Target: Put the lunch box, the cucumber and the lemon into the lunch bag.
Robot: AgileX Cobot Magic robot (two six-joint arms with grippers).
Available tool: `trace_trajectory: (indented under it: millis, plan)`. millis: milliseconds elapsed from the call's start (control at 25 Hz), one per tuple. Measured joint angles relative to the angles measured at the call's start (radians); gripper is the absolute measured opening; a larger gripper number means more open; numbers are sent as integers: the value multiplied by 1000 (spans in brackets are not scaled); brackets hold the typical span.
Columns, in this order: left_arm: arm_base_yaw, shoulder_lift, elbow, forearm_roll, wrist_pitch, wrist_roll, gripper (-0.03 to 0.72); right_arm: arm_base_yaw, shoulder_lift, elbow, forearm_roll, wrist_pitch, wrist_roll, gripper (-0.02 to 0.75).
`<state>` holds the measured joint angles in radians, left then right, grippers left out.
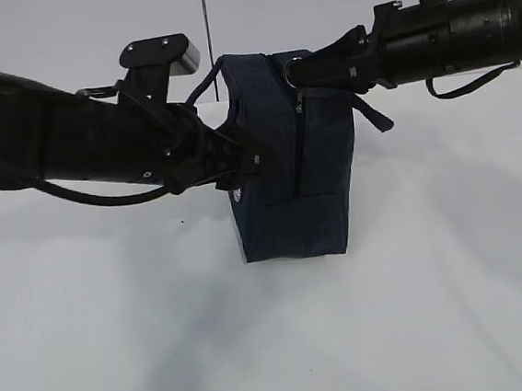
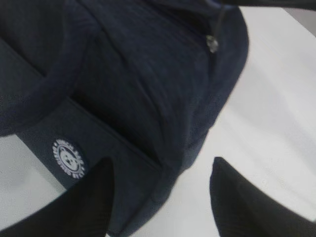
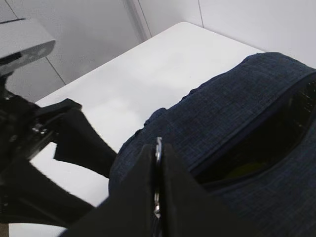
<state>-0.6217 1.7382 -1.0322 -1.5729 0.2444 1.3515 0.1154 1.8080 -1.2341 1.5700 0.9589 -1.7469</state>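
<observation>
- Boxy dark navy fabric lunch bag (image 1: 288,170) stood upright mid-table on the plain white tabletop (image 1: 275,342), one padded loop handle (image 1: 204,81) arched off its top left, the other strap hanging off the right side.
- My left gripper (image 2: 160,197) had its two black fingers (image 2: 94,197) spread wide, straddling the bag's lower corner just beside the small white round logo (image 2: 68,158); I judged it was there to brace the bag so it wouldn't slide or tip, but I couldn't tell if the fingers actually touched fabric.
- My right gripper (image 3: 158,187) sat at the bag's top edge with fingers pressed together on a thin silver ring pull (image 3: 158,148) of the top zipper; held that way so I could run the zipper along the top.
- Zipper track (image 1: 298,146) ran down the front face in the exterior view; a small metal slider (image 2: 213,43) showed near the top in the left wrist view.
- Right wrist view showed the mouth partly open (image 3: 266,143), dark inside, with a yellow-green patch low in the gap; too dim to call it lemon or cucumber.
- Lunch box, cucumber, lemon: none seen on the table; I guessed they were already inside and this was zipper work, near the end.
- Risk as I judged it: the pull slipping out of the pinch, or the bag dragging with the zipper if the left side wasn't really bracing.
</observation>
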Motion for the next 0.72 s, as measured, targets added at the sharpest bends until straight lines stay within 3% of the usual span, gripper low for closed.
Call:
trace_trajectory:
  millis: [240,440,560,680,720]
  plan:
    - [-10,96,-73,-14,-1,2,445,0,0,0,-13,0,3,0]
    - [-73,118,-79,-31,-67,2,411,0,0,0,-17,0,3,0]
    - [-92,142,-79,-37,-90,2,263,0,0,0,-17,0,3,0]
    - [-97,151,-79,-40,-90,2,59,0,0,0,-17,0,4,0]
    - [-97,153,-79,-41,-90,2,29,0,0,0,-17,0,4,0]
